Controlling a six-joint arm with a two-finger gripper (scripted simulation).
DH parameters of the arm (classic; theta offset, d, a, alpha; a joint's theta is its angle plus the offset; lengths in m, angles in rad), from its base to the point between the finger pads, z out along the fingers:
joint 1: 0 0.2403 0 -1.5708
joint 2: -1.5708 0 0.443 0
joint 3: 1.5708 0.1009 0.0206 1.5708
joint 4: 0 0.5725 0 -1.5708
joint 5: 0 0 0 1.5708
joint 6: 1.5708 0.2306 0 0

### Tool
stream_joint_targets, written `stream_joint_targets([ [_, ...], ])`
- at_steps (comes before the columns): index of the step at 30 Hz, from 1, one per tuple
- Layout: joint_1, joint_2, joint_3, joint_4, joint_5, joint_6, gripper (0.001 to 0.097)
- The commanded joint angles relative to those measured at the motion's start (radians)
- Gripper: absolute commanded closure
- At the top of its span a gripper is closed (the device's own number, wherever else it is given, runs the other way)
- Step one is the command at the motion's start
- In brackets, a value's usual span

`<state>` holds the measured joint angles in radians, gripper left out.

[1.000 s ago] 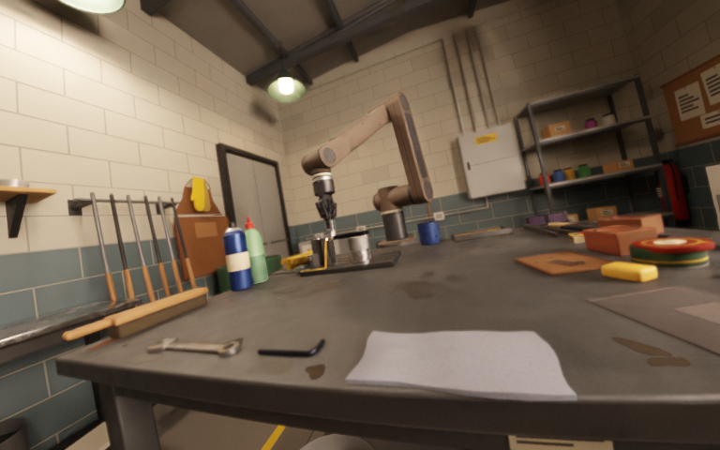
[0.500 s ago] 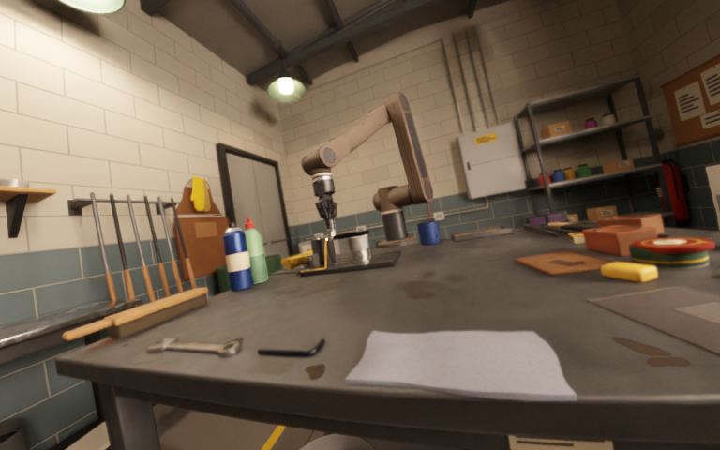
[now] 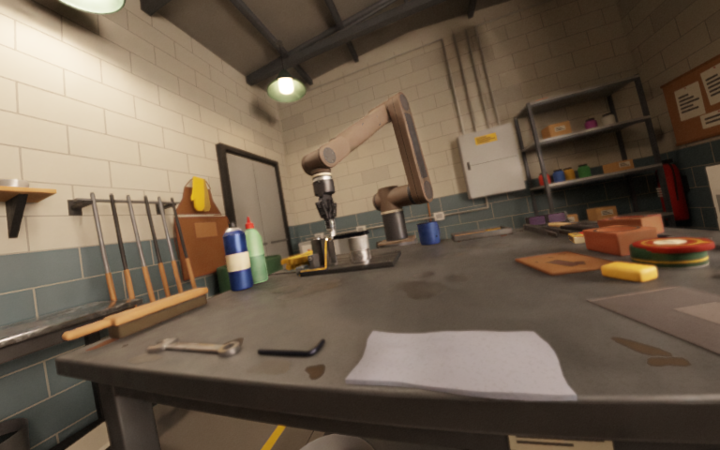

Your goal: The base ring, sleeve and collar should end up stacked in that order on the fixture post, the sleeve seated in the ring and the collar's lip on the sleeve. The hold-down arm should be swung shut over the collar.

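Observation:
The fixture post (image 3: 331, 241) is partly hidden behind my fingers and the dark cylinder (image 3: 318, 251) next to it on the black fixture plate (image 3: 350, 262). My gripper (image 3: 329, 222) points straight down over the plate's left end and is closed on the post's top. A wider grey metal cylinder (image 3: 359, 247) stands to the right on the plate. A yellow L-shaped hold-down arm (image 3: 317, 264) lies along the plate's left front. I cannot tell the ring, sleeve and collar apart at this distance.
The table's front edge runs under a white cloth (image 3: 462, 363), an Allen key (image 3: 292, 350) and a wrench (image 3: 196, 346). A blue can (image 3: 237, 258) and green bottle (image 3: 256, 251) stand left of the plate, a blue cup (image 3: 428, 232) behind it.

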<state>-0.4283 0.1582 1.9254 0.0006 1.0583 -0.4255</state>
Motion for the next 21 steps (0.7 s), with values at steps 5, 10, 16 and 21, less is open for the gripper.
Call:
stream_joint_targets([
  [5,0.000,-0.001,-0.001,0.000,0.000,-0.001,0.0626],
  [10,0.000,-0.001,-0.001,0.000,0.000,-0.001,0.0526],
  [16,0.000,-0.001,-0.001,0.000,0.000,-0.001,0.0501],
  [21,0.000,-0.001,-0.001,0.000,0.000,-0.001,0.0501],
])
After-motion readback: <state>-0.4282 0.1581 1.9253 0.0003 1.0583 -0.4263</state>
